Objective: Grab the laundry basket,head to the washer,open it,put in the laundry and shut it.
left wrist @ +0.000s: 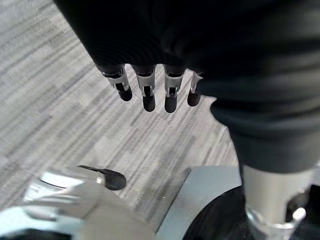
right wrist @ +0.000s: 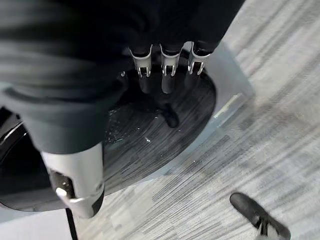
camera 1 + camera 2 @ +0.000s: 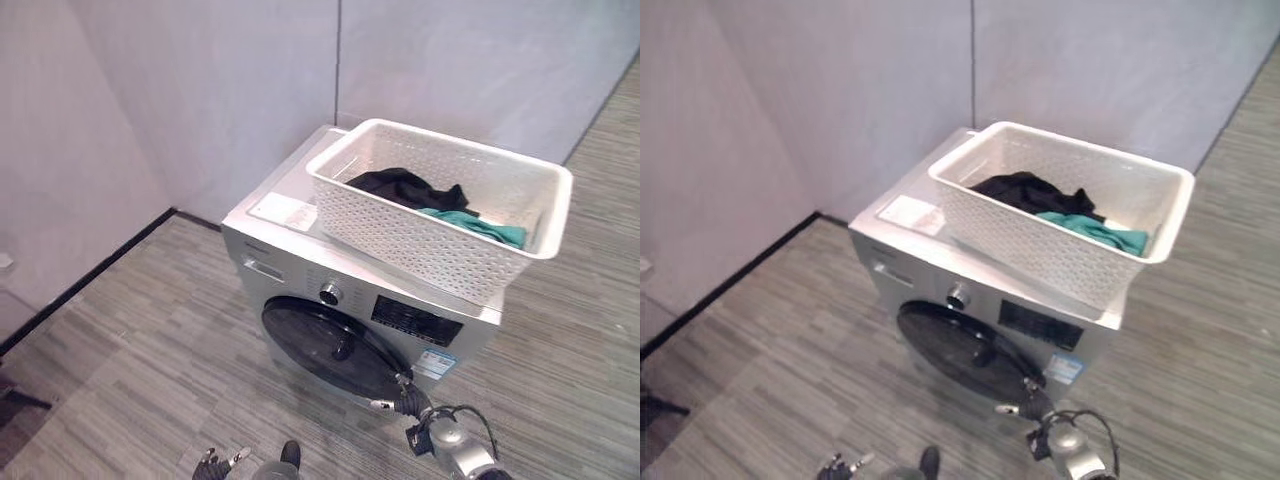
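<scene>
Centrally, a silver washer [image 3: 300,262] is shown standing on a grey plank floor [image 3: 130,370] near the corner of two pale walls [image 3: 200,90]. A white perforated basket [image 3: 440,215] is set on the washer's top, toward its right edge and just behind the front edge. Inside the basket, a black garment [image 3: 400,187] is seen lying next to a teal garment [image 3: 480,225], the two touching. The round dark door [image 3: 335,345] is seen closed on the washer's front face, below a knob [image 3: 329,294] and a dark panel [image 3: 415,322]. The right hand [image 2: 165,75] is held at the door's lower right edge, its fingers [image 2: 169,82] straight and close to the glass; contact cannot be told. The left hand [image 1: 150,82] is held low over the floor, its fingers straight, spread slightly and holding nothing.
</scene>
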You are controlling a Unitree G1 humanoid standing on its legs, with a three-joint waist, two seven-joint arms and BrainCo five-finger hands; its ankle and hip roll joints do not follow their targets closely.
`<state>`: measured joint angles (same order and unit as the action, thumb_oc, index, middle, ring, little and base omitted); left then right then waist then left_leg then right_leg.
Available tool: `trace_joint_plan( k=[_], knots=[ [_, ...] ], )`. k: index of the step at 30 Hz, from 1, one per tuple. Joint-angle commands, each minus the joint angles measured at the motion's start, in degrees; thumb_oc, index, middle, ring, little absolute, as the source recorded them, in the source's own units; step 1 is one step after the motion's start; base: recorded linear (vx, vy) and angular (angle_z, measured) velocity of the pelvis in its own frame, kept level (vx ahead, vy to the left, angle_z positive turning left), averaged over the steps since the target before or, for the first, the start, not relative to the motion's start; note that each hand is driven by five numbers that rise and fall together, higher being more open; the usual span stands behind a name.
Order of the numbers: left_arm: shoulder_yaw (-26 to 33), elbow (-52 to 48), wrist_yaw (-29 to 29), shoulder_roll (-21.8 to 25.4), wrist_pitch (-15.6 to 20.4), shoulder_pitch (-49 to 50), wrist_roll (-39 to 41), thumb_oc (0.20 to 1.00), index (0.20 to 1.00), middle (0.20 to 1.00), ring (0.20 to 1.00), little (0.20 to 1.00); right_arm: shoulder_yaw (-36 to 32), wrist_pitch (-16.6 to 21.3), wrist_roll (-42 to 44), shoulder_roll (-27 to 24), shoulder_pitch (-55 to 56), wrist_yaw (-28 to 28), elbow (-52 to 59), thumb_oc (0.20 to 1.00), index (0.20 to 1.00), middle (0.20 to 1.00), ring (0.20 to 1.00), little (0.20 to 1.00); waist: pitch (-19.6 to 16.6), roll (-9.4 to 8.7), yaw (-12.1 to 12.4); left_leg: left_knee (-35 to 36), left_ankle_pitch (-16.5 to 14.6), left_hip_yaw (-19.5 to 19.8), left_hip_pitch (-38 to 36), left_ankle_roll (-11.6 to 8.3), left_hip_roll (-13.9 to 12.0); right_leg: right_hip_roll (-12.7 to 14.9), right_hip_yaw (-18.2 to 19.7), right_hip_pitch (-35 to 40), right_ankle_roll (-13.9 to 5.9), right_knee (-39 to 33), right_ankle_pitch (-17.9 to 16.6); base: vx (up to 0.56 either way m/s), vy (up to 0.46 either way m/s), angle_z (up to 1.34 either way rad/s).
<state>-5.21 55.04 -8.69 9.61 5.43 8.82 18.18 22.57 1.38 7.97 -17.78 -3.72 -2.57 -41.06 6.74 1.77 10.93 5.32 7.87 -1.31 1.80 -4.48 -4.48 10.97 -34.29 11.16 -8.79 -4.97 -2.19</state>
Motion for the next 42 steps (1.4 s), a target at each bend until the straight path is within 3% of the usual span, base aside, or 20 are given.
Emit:
trace_joint_plan(
  k=[1,8,14,19,23,24,30,34,35,39,40,41,42],
  knots=[
    [0.3,1.8,-0.7,2.5,2.0,-3.3,1.9,1.0,1.0,1.0,1.0,1.0,-1.3,1.6,-2.5,-3.0,-3.0,-1.9,4.0,1.0,1.0,1.0,1.0,1.0,1.8,-1.13,-0.1,-2.7,-6.2,1.1,1.3,-2.48,-3.6,2.6,3.5,-1.9,1.47,3.1,6.3,-0.02,0.02,0.16],
    [1.0,2.2,-0.9,2.8,2.6,-2.7,2.0,1.0,1.0,1.0,1.0,1.0,-4.1,2.2,-6.3,-8.7,-8.3,-5.4,9.6,1.0,1.0,1.0,1.0,1.0,4.5,-0.64,-0.5,-2.9,-6.3,-0.9,2.5,-1.8,-3.5,3.8,6.1,-5.8,0.81,4.1,5.1,-0.04,0.034,-0.07],
    [-0.6,-0.1,-1.2,2.8,3.5,-3.4,4.5,1.0,1.0,1.0,1.0,1.0,-2.4,2.6,-4.7,-7.7,-16.1,-7.3,6.9,1.0,1.0,1.0,1.0,1.0,7.0,0.19,0.1,-3.5,-6.1,-2.1,5.2,-1.22,-2.9,4.9,7.8,-9.7,0.24,4.3,3.4,-0.07,0.059,-0.21],
    [-1.7,-2.7,-1.8,2.7,4.1,-4.4,7.5,1.0,1.0,1.0,1.0,1.0,-0.7,2.7,-2.5,-4.3,-20.0,-8.1,4.4,1.0,1.0,1.0,1.0,1.0,8.9,0.73,1.0,-4.2,-5.9,-1.9,7.7,-0.96,-2.1,5.6,8.0,-11.6,-0.01,4.2,2.5,-0.03,0.052,-0.05],
    [-3.9,-4.9,-2.5,2.4,4.6,-6.0,9.5,1.0,1.0,1.0,1.0,1.0,1.1,2.7,-0.5,0.7,-23.5,-9.3,-0.9,1.0,1.0,1.0,1.0,1.0,10.8,1.73,2.1,-5.1,-5.6,-1.0,10.6,-0.91,-1.3,6.4,7.3,-13.3,0.02,4.6,2.1,-0.04,0.064,0.06],
    [-5.5,-5.8,-3.1,2.3,5.0,-7.1,9.8,1.0,1.0,1.0,1.0,1.0,2.8,2.9,0.4,3.7,-25.8,-9.5,-4.4,1.0,1.0,1.0,1.0,1.0,11.7,2.57,2.9,-5.6,-5.5,-0.4,12.3,-0.96,-0.9,6.8,6.7,-14.1,-0.03,4.9,2.0,-0.08,0.057,0.19],
    [-8.0,-11.4,-3.7,3.6,6.4,-9.2,13.5,1.0,1.0,1.0,1.0,1.0,2.9,5.1,9.7,10.6,-34.8,-8.6,-10.7,1.0,1.0,1.0,1.0,1.0,15.1,5.16,5.7,-8.1,-4.9,0.1,18.3,-1.19,0.2,7.8,6.7,-19.4,0.25,8.0,2.5,-0.08,0.035,0.07],
    [-9.2,-10.6,-4.1,3.6,6.6,-10.9,14.6,1.0,1.0,1.0,1.0,1.0,6.7,4.9,11.3,15.7,-35.4,-7.5,-12.4,1.0,1.0,1.0,1.0,1.0,16.1,5.56,6.2,-8.4,-4.4,0.4,19.8,-1.41,0.1,7.8,6.5,-21.2,0.68,10.2,3.6,-0.04,-0.02,-0.11],
    [-10.3,-9.6,-4.9,3.1,6.6,-12.4,15.4,1.0,1.0,1.0,1.0,1.0,8.4,4.8,13.7,19.5,-34.8,-6.8,-14.5,1.0,1.0,1.0,1.0,1.0,16.1,5.61,6.7,-8.2,-4.0,0.8,20.1,-1.74,-0.2,7.4,6.3,-21.3,1.04,10.7,4.3,-0.03,-0.102,-0.16],
    [-13.0,-7.9,-5.9,3.1,5.9,-14.7,14.0,1.0,1.0,1.0,1.0,1.0,11.4,4.8,16.6,24.3,-33.5,-5.9,-16.8,1.0,1.0,1.0,1.0,1.0,15.7,5.65,6.4,-7.9,-2.9,3.4,20.5,-2.23,-0.8,4.9,9.6,-21.4,2.13,12.9,7.8,-0.05,-0.163,-0.01],
    [-14.8,-7.3,-6.0,3.5,5.9,-16.3,13.6,1.0,1.0,1.0,1.0,1.0,13.1,5.3,18.8,25.8,-32.9,-5.7,-17.0,1.0,1.0,1.0,1.0,1.0,15.4,5.75,5.5,-7.9,-0.9,6.6,21.6,-1.69,-0.2,-0.1,17.1,-22.6,3.85,15.2,10.8,-0.09,-0.205,0.25],
    [-15.4,-7.0,-5.7,3.8,6.0,-16.9,13.9,1.0,1.0,1.0,1.0,1.0,14.1,5.6,19.9,26.0,-32.4,-6.0,-17.4,1.0,1.0,1.0,1.0,1.0,15.3,5.69,5.2,-8.0,-0.3,8.8,21.4,-1.5,0.2,-3.6,21.5,-22.7,5.03,16.7,12.8,-0.09,-0.202,0.47],
    [-15.4,-7.0,-5.7,3.8,6.0,-16.9,13.9,1.0,1.0,1.0,1.0,1.0,14.1,5.6,19.9,26.0,-32.4,-6.0,-17.4,1.0,1.0,1.0,1.0,1.0,15.4,5.68,5.2,-8.0,-0.3,8.8,21.4,-1.5,0.2,-3.6,21.5,-22.7,5.03,16.8,12.9,-0.1,-0.247,1.28]
  ],
)
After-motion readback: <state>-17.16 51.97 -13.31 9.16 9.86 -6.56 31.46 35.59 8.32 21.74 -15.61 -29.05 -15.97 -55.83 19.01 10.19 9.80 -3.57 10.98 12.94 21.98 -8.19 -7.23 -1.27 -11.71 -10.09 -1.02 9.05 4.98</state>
